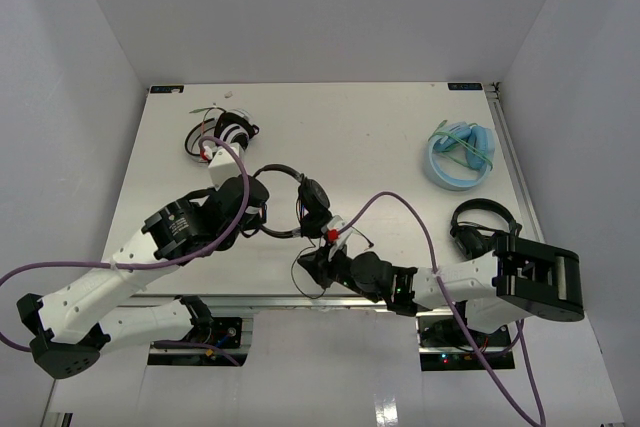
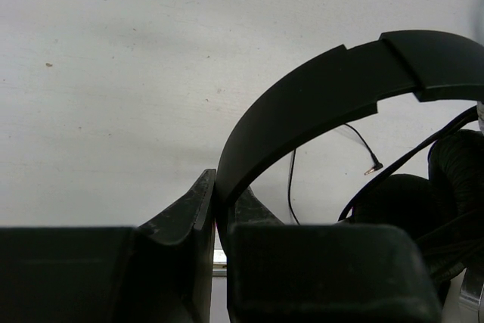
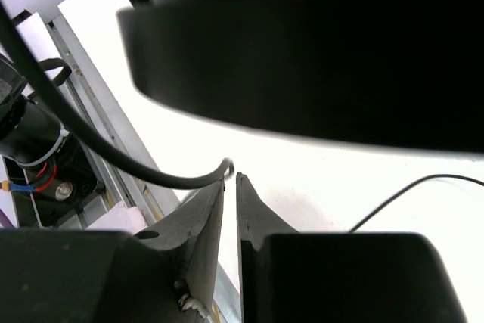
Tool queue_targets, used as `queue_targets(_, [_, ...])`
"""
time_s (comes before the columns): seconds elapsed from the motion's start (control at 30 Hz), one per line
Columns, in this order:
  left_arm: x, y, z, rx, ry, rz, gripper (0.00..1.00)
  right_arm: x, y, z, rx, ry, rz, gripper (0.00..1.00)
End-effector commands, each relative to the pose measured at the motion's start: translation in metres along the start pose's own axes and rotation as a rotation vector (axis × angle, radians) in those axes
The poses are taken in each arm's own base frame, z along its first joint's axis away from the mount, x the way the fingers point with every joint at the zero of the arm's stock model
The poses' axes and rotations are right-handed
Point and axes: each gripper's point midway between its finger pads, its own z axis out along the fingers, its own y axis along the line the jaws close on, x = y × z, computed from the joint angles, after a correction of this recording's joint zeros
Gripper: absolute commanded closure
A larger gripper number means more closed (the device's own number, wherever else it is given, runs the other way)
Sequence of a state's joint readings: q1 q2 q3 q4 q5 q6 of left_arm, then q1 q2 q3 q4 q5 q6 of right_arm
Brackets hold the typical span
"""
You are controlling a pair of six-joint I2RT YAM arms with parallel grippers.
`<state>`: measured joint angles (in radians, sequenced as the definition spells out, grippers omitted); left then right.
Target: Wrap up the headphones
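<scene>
Cable-gathering looks like the step in hand. Black over-ear headphones (image 1: 312,197) are at the centre of the top view, over the white counter (image 1: 400,127) and near its lower edge; whether they rest on it or are lifted, I cannot tell. Left end effector (image 2: 220,191) is pinched tight on the thin black headband (image 2: 318,81), anchoring the set. Right end effector (image 3: 231,179), low centre in the top view, has its fingers drawn almost together. The long thin black cable (image 3: 136,166) runs right into their tips, so it looks gripped. Next move, I'd judge: carry that cable in loops around the set while the left end effector holds firm, with tension but no tugging. The set itself is matte black with round padded earcups, and a small metal plug (image 2: 373,166) shows under the headband's arch.
</scene>
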<state>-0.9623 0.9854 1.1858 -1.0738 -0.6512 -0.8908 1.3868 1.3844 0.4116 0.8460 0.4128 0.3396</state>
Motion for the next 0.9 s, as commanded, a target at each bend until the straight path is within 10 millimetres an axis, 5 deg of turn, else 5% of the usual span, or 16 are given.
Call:
queue_targets(0.0, [-0.038, -0.028, -0.018, 0.138, -0.107, -0.211, 1.00, 0.024, 0.006, 0.000, -0.025, 0.047, 0.013, 0.80])
queue_targets(0.47, [-0.048, -0.022, -0.021, 0.108, -0.140, -0.225, 1.00, 0.037, 0.017, 0.002, -0.019, 0.046, -0.022, 0.67])
queue_targets(0.87, [-0.049, -0.011, -0.025, 0.078, -0.151, -0.237, 1.00, 0.003, -0.011, -0.030, 0.087, -0.032, -0.037, 0.55])
